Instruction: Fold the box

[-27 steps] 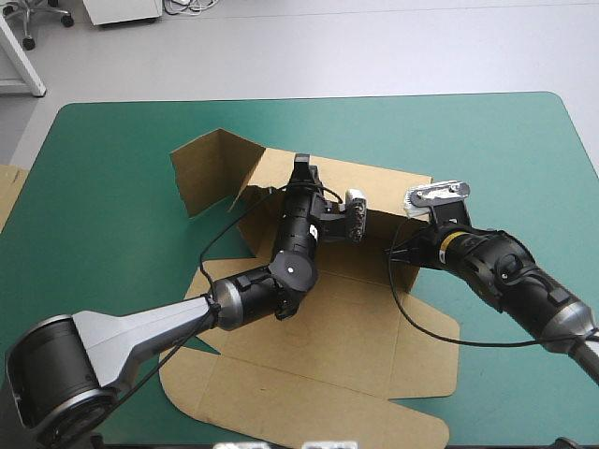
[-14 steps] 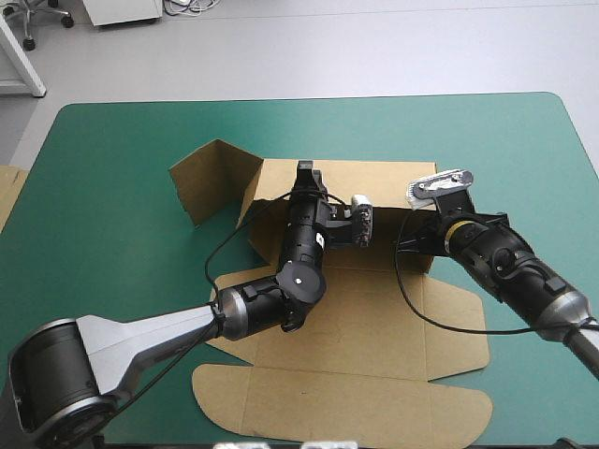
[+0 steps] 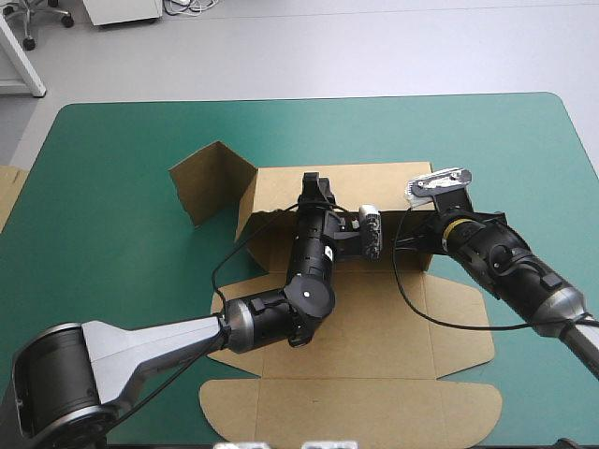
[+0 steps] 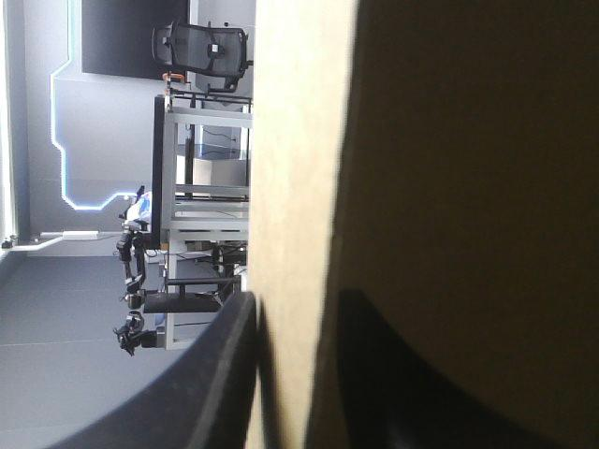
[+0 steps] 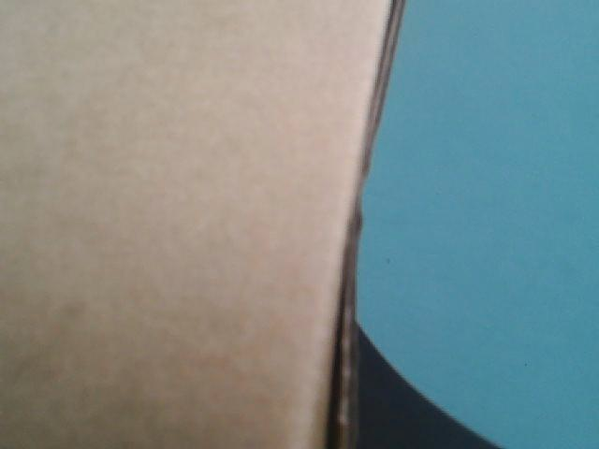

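Our right end effector (image 5: 346,360), nearly closed, pinches the box (image 3: 374,318) by its back wall on the teal-green tabletop (image 3: 112,150); the left one, part open, has the wall between its fingers.

The left gripper (image 4: 298,313) was around a wall of the brown box (image 4: 299,140), its two black fingers (image 4: 201,388) part open with the board between them. The wall ran straight ahead from the gripper, seen nearly edge-on. A narrow lit strip of board lay beside one finger and a broad shaded face lay on the other's side. That second finger was dark against the shaded board, and it seemed to press flat on it.
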`<state>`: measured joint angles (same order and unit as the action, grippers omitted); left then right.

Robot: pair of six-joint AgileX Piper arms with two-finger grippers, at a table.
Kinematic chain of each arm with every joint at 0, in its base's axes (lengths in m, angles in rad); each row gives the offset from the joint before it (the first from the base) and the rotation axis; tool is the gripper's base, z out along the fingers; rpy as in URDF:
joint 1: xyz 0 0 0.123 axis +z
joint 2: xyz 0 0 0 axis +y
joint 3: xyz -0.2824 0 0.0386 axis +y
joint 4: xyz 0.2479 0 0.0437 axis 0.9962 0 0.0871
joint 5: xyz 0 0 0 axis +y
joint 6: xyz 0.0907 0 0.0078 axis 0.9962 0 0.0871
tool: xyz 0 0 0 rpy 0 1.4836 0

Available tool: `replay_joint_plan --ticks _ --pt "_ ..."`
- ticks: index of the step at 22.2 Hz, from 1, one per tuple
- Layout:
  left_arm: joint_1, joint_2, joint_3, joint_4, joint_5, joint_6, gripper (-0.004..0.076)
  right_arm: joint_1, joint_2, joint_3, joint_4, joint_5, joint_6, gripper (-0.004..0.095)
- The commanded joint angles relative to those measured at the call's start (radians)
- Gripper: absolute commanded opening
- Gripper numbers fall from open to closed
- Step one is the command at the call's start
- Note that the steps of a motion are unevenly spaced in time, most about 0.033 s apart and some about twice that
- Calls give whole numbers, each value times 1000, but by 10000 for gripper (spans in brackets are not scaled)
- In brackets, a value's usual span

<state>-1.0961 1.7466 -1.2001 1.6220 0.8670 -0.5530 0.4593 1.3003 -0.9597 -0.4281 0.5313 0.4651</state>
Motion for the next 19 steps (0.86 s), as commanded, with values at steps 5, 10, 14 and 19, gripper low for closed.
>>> replay_joint_plan --ticks 5,10,14,19 --pt "-99 -153 -24 -177 181 74 221 -1 7 -33 -33 -54 -14 -21" --pt "-98 -272 -106 -429 275 243 221 -1 7 -33 -33 -46 -14 -21" --pt "-46 -312 -262 -584 280 275 220 -1 7 -33 -33 -32 -14 -21" --pt "94 -314 -410 -786 281 358 220 -1 7 -33 -33 -18 -14 -21"
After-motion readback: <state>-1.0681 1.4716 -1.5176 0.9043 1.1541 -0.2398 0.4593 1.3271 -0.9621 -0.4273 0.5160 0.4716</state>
